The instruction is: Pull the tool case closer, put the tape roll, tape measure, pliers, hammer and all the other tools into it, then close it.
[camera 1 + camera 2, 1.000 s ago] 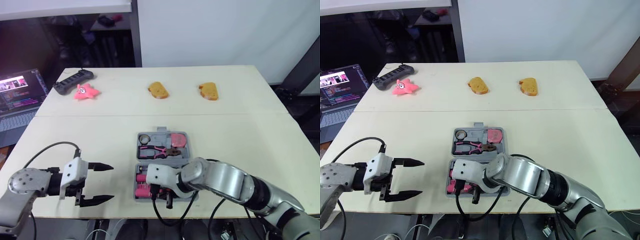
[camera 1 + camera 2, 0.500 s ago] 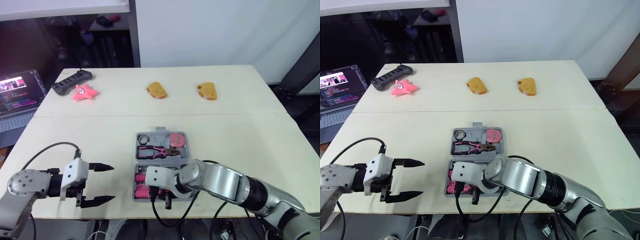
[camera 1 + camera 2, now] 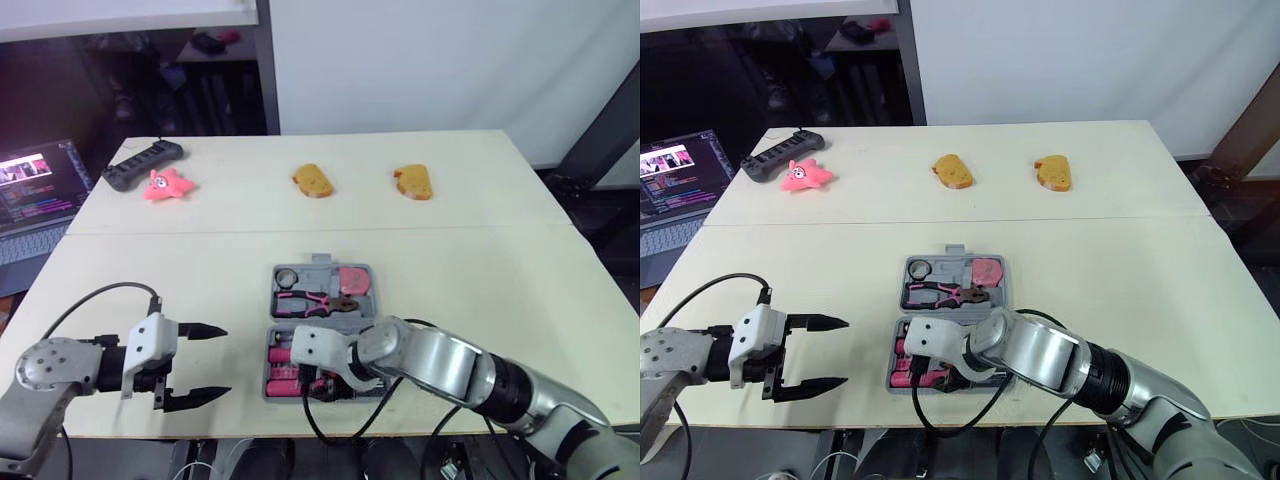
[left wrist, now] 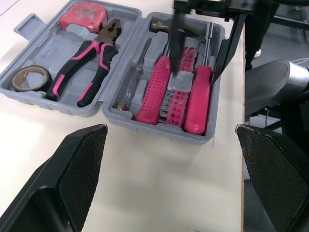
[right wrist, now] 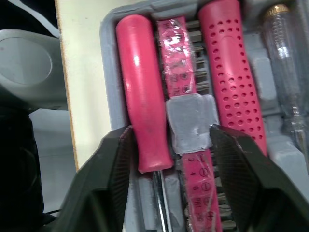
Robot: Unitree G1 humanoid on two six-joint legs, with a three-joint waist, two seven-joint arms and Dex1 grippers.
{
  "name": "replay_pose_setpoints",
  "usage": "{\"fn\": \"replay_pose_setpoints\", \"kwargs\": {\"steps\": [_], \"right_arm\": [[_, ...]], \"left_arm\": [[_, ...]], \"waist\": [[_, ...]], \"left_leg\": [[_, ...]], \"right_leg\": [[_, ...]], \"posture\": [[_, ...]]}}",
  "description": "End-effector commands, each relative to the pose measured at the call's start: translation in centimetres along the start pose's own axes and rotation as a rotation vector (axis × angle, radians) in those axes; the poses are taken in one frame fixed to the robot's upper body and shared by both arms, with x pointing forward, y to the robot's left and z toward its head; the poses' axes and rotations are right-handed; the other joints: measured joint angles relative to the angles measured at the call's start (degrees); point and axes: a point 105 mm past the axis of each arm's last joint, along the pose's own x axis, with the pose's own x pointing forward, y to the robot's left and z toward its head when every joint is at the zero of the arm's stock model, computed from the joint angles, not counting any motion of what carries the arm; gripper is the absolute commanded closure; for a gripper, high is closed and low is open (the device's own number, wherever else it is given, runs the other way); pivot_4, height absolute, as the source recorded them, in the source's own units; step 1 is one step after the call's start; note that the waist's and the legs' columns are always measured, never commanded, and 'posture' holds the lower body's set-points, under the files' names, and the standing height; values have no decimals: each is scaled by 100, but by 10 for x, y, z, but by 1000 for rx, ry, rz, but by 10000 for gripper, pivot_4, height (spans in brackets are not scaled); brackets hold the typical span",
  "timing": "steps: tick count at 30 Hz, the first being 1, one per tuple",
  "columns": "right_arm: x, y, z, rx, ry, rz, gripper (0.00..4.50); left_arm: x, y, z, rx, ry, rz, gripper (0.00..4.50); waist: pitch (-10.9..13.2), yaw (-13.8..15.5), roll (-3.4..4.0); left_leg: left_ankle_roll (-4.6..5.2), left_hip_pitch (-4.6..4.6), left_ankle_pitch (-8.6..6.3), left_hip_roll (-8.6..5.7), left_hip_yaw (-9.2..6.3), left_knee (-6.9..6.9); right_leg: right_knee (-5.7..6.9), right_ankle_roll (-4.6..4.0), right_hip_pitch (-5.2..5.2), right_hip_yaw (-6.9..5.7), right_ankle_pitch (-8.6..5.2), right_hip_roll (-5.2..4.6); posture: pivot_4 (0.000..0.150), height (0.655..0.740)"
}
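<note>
On the table [image 3: 480,290], the open tool case [image 3: 318,264] runs 12 to 6, pink handles [image 3: 284,356] pointing 9 o'clock; right gripper [image 5: 169,135] splayed over them, left gripper [image 3: 222,362] spread wide at 9

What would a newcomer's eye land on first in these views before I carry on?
The open grey tool case at the near middle of the table stands out first, with its pink-handled tools seated inside. The right gripper hangs open astride the pink handles in the near half. The left gripper hovers open above bare table to the case's left.
</note>
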Motion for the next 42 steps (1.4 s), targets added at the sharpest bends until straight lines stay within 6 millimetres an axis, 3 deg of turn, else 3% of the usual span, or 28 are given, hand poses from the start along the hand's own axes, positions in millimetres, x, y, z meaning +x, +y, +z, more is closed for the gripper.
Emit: {"fn": "replay_pose_setpoints", "kwargs": {"steps": [1,7,10,13,14,20,35,39,42], "right_arm": [[0,5,2,3,-21,21,20424],[-7,7,9,20,-99,32,20424],[-9,8,7,15,-113,29,28898],[-9,9,10,16,-133,34,43677],[-9,9,11,16,-135,34,44496],[-5,8,6,36,-113,26,44496],[18,17,-61,126,132,46,44496],[18,15,-58,129,130,43,44496],[14,8,-43,120,60,17,44496]], "left_arm": [[-1,2,5,19,-13,10,0],[-1,3,5,15,-11,12,0],[-1,3,5,13,-12,12,0],[-1,3,5,10,-12,11,0],[-1,3,5,9,-13,12,0],[-1,3,4,5,-8,11,0],[-2,2,3,3,1,10,0],[-2,4,3,4,4,8,0],[-2,4,3,5,4,7,0]], "waist": [[0,0,0],[0,14,0],[0,15,0],[0,8,0],[0,9,1],[0,15,0],[-28,18,-11],[-39,26,-18],[-43,34,-24]], "left_leg": [[0,0,0,0,0,0],[0,0,0,0,0,1],[0,0,0,-1,1,1],[0,-1,0,-1,1,1],[0,-1,0,-1,1,1],[0,-1,0,-1,1,2],[0,13,0,-1,0,0],[2,55,-2,-1,-1,-6],[11,92,-9,0,-1,-12]], "right_leg": [[0,0,0,0,0,0],[0,0,0,0,0,0],[0,0,1,0,0,-2],[0,0,1,0,0,-1],[0,0,0,0,0,0],[0,1,2,0,0,-2],[-3,0,21,-2,0,-2],[-15,1,63,-4,-2,-2],[-21,7,81,-4,-8,-3]], "posture": [[1500,7400],[1500,7400],[1500,7400],[1500,7400],[1500,7400],[1500,7400],[1500,7400],[1500,7400],[1500,7400]]}}
